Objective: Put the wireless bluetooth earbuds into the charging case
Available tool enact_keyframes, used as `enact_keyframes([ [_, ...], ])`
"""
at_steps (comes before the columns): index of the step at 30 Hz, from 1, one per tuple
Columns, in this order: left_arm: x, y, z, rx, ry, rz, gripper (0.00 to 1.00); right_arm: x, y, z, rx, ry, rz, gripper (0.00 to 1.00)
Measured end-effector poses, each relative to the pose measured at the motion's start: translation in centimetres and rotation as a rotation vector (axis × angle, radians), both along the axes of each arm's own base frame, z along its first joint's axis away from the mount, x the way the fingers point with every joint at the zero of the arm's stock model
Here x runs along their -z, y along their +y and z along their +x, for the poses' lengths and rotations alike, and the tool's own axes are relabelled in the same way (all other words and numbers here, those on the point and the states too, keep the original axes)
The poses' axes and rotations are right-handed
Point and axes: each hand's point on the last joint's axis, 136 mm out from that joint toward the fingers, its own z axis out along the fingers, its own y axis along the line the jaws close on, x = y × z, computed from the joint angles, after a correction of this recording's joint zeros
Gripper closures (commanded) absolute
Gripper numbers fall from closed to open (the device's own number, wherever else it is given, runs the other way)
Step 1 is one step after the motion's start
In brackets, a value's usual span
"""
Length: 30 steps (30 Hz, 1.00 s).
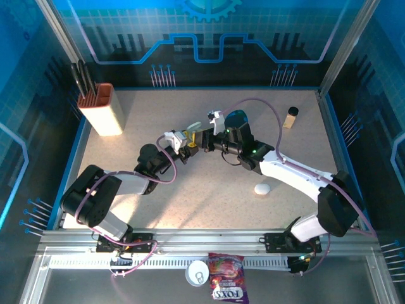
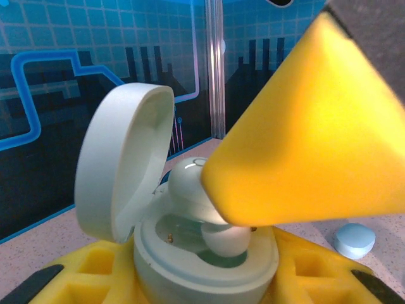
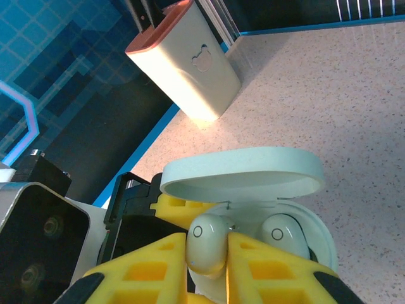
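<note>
charging case [image 3: 240, 174]: held up off the table [image 1: 190, 209] around mid-table, lid swung open and standing up behind the two bays
left claw [image 1: 189, 143]: narrow, clamped around the charging case body, one yellow finger on each side
right claw [image 3: 218, 256]: narrow, pinching an earbud between yellow fingertips, right over the charging case's open mouth
held earbud [image 3: 207, 244]: white, upright, lower end down inside the charging case recess, top still gripped
seated earbud [image 3: 283, 233]: white, in the other bay of the charging case, just beside the held one
claw spacing: tips of both meet at the charging case, arms coming in from opposite sides
knife block [image 1: 104, 111]: well left of the charging case and farther back, at the rear-left corner
white pebble case [image 1: 262, 189]: on the table, right of the charging case and nearer the arm bases, beside the right forearm
small bottle [image 1: 291, 117]: upright, well right of the charging case, near the far edge
snack bag [image 1: 226, 285]: off the table, on the frame in front of the bases, far nearer than the charging case
</note>
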Motion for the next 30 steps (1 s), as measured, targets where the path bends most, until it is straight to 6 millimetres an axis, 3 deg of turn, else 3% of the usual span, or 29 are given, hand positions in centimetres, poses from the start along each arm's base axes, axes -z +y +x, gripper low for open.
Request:
enact_keyframes([
  [7, 0.5, -0.2, 0.0, 0.003, 0.016, 0.011, 0.66, 0.6, -0.1, 0.1, 0.005, 0.008, -0.019, 0.78],
  [16, 1.5, -0.2, 0.1, -0.002, 0.06, 0.03, 0.66, 1.6, -0.1, 0.1, 0.0, 0.02, -0.05, 0.68],
  [22, 1.4, -0.3, 0.2, -0.004, 0.058, 0.029, 0.66, 1.4, -0.1, 0.2, 0.0, 0.013, -0.062, 0.64],
  [30, 1.2, -0.3, 0.2, -0.004, 0.047, 0.03, 0.65, 0.7, -0.8, -0.2, -0.003, -0.029, -0.09, 0.51],
])
